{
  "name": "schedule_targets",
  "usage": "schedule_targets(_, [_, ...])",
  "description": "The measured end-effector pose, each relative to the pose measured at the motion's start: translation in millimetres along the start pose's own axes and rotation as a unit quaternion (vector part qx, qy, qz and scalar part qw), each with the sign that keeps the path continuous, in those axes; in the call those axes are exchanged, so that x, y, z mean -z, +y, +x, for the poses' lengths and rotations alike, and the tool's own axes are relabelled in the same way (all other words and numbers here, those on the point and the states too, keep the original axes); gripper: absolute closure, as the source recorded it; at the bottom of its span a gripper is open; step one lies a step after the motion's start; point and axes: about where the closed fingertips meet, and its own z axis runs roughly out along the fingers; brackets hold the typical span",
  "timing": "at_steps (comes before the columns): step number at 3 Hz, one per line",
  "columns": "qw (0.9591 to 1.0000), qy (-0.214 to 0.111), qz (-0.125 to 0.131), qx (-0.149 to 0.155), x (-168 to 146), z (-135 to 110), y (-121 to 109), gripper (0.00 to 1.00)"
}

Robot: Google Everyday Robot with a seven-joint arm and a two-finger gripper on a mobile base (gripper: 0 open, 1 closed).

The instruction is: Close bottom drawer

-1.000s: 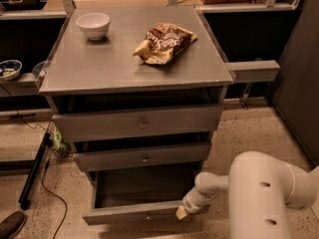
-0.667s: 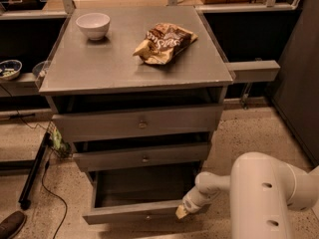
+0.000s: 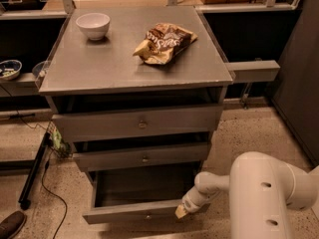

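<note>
The grey cabinet (image 3: 134, 76) takes up the middle of the view, its flat top running from centre up toward 12 o'clock. A speckled floor (image 3: 249, 133) lies around its foot.

The robot's white arm (image 3: 264, 193) fills the corner at 4 to 5 o'clock. Its bulky link is cut off by the bottom and right edges, so the base cannot be seen. From it a slimmer forearm reaches toward 9 o'clock and slants down through a rounded wrist.

The bottom drawer (image 3: 124, 214) sits at 6 o'clock, pulled well out from the cabinet so its dark inside shows from above. Its narrow front panel carries a tiny knob (image 3: 148, 216) at the middle. The panel's lower edge is close to the frame's bottom.

The top drawer (image 3: 99, 126) is the tallest front, and the middle drawer (image 3: 109, 161) is below it. Each has a dark gap above it and a small centre knob.

The gripper (image 3: 180, 212) is at the right end of the bottom drawer's front panel, touching it or just beside it. Only a pale yellowish tip shows, so whether it is open or closed cannot be told.

On the cabinet top, a crumpled brown snack bag (image 3: 164, 43) lies toward 3 o'clock from the top's centre. A white bowl (image 3: 93, 25) stands upright at 11 o'clock, well apart from the bag. At 9 o'clock in the view, a small dish (image 3: 9, 68) is half cut off by the left edge. A black cable (image 3: 47, 183) trails over the floor at 8 o'clock. A dark shoe tip (image 3: 11, 224) pokes into the corner at 7 o'clock.
</note>
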Motion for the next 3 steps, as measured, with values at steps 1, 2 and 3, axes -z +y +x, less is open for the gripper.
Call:
schedule_targets(1, [1.0000, -0.006, 0.004, 0.004, 0.9, -5.4, -0.7, 1.00])
schedule_targets(2, [0.9998, -0.012, 0.009, 0.009, 2.0, -12.2, -0.7, 1.00])
schedule_targets(3, [0.9997, -0.018, 0.011, 0.013, 2.6, -18.6, -0.3, 1.00])
